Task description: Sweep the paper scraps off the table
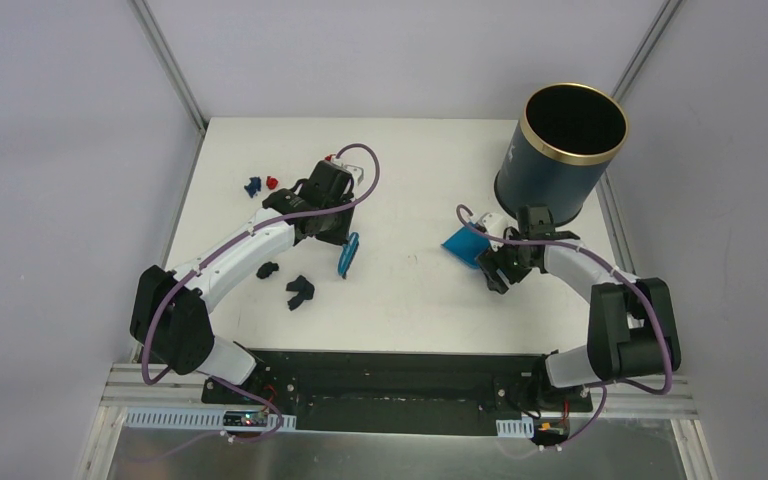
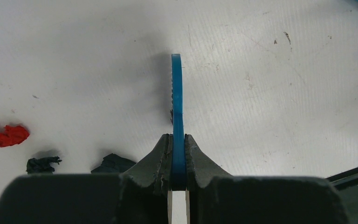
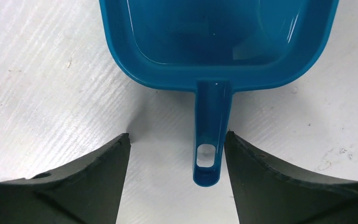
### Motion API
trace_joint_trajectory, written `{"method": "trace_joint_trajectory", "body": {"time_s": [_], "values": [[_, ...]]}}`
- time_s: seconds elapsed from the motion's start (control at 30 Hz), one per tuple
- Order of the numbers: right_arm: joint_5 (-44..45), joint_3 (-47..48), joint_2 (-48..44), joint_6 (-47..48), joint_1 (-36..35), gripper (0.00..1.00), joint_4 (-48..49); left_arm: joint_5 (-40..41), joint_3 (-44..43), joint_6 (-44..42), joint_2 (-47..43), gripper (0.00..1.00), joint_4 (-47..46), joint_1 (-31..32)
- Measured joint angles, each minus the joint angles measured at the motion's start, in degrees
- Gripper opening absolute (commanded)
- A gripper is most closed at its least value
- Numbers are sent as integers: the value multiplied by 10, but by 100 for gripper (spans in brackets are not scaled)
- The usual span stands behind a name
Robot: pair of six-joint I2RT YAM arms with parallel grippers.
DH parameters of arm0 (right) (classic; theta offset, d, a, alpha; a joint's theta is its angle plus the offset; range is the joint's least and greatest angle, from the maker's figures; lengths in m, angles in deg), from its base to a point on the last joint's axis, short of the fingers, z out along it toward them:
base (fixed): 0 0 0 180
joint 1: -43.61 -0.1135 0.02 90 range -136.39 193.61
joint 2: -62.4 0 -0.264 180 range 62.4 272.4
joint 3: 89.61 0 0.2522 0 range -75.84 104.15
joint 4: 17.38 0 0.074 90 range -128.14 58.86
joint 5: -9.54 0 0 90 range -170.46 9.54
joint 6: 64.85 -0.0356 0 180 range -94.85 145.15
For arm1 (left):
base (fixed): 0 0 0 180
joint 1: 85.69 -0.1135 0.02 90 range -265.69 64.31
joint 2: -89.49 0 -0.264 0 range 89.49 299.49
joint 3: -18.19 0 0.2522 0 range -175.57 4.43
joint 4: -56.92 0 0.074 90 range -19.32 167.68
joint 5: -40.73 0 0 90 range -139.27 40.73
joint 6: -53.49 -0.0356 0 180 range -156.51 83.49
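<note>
My left gripper [image 1: 338, 232] [image 2: 178, 138] is shut on the handle of the small blue brush [image 1: 348, 256] [image 2: 176, 93], which points toward the table's front. My right gripper [image 1: 492, 262] [image 3: 177, 142] is open on the white table [image 1: 410, 170]. The blue dustpan's [image 1: 462, 247] [image 3: 214, 37] handle [image 3: 210, 140] lies between its fingers, close to the right one, not gripped. Paper scraps lie on the left: a blue one [image 1: 252, 185] and a red one [image 1: 271, 183] at the back, two dark ones [image 1: 268, 268] [image 1: 300, 290] nearer. The left wrist view shows a red scrap [image 2: 4, 135] and two dark scraps [image 2: 43, 164] [image 2: 114, 163].
A tall dark blue round bin [image 1: 560, 150] with a gold rim stands at the back right, just behind my right arm. Grey walls close in the table on three sides. A black strip [image 1: 400, 362] runs along the front edge.
</note>
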Motion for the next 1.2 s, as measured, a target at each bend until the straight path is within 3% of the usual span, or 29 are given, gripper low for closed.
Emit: {"method": "trace_joint_trajectory", "body": {"time_s": [0.23,0.7,0.87,0.97,1.2], "values": [[-18,10,10,0,17,65,-12,0,0,0,0,0,0,0],[-29,34,31,5,69,14,-40,-2,0,0,0,0,0,0],[-34,68,27,5,68,9,-100,-2,0,0,0,0,0,-4],[-34,98,1,6,63,0,-144,-2,0,0,0,0,0,-10],[-30,135,-68,-5,8,0,-211,9,-39,0,0,0,20,-54]]}}
